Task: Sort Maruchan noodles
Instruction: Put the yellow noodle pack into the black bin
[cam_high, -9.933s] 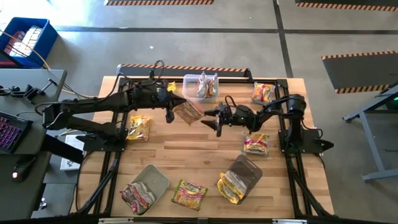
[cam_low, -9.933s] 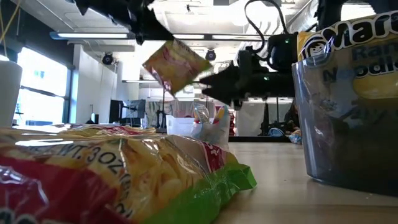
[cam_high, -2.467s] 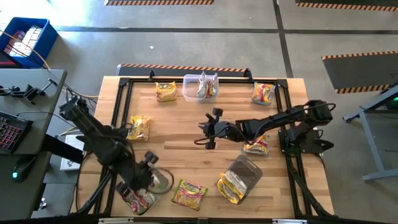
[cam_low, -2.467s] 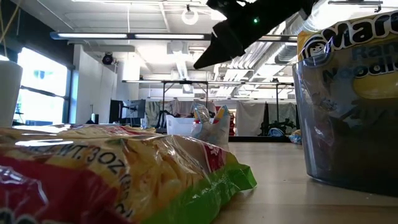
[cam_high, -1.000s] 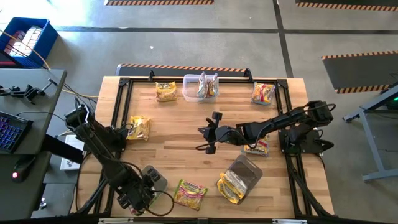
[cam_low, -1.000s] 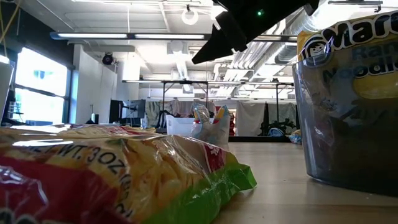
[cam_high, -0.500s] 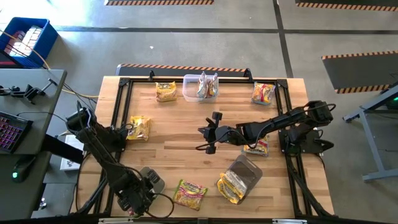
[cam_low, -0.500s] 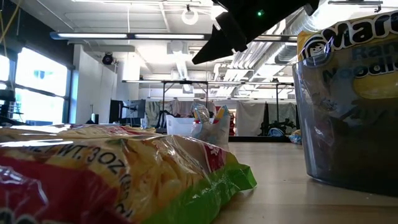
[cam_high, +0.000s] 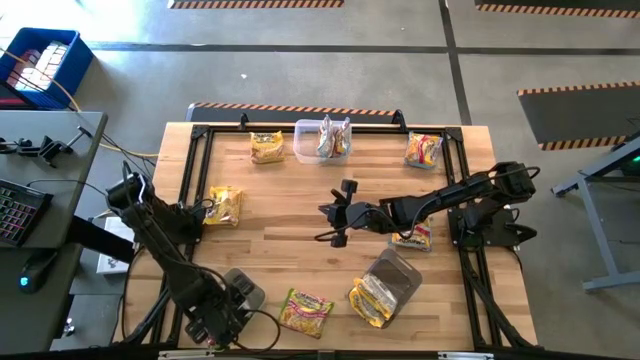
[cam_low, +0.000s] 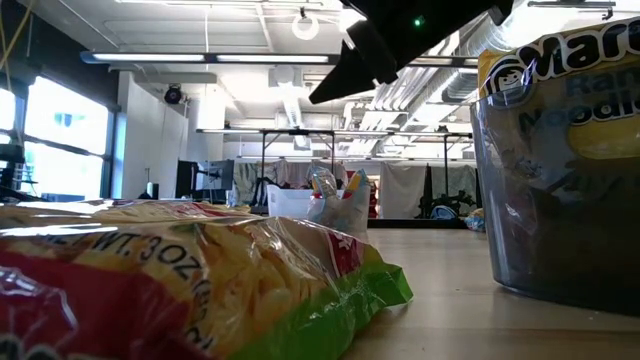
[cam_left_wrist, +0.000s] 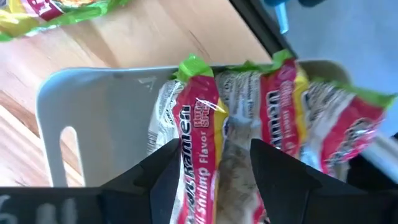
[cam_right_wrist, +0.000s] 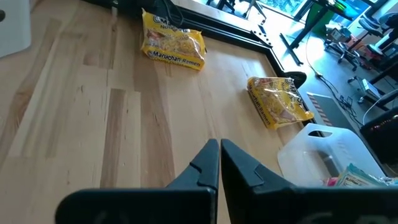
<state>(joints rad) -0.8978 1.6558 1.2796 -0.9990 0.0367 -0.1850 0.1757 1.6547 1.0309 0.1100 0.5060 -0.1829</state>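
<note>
Now at the near left corner with the left tool, fingers apart and low over the left tub. Directly beneath that tool, inside the tub: pink packets, one showing in the gap between the fingers; cannot tell whether touched. Just beyond the tub from that tool: green-edged packet, flat on the desk.

Meanwhile hovers mid-desk with the right tool, fingers pressed together, gripping nothing. Well ahead of that tool: side yellow packet. Off to one side of it, at the desk's back edge: far yellow packet, then the back tub with silvery packets standing in it. Behind that tool, partly under its arm: red-yellow packet. Near that one: right tub, a yellow packet leaning out of it. Well behind, at the back corner: corner packet.
</note>
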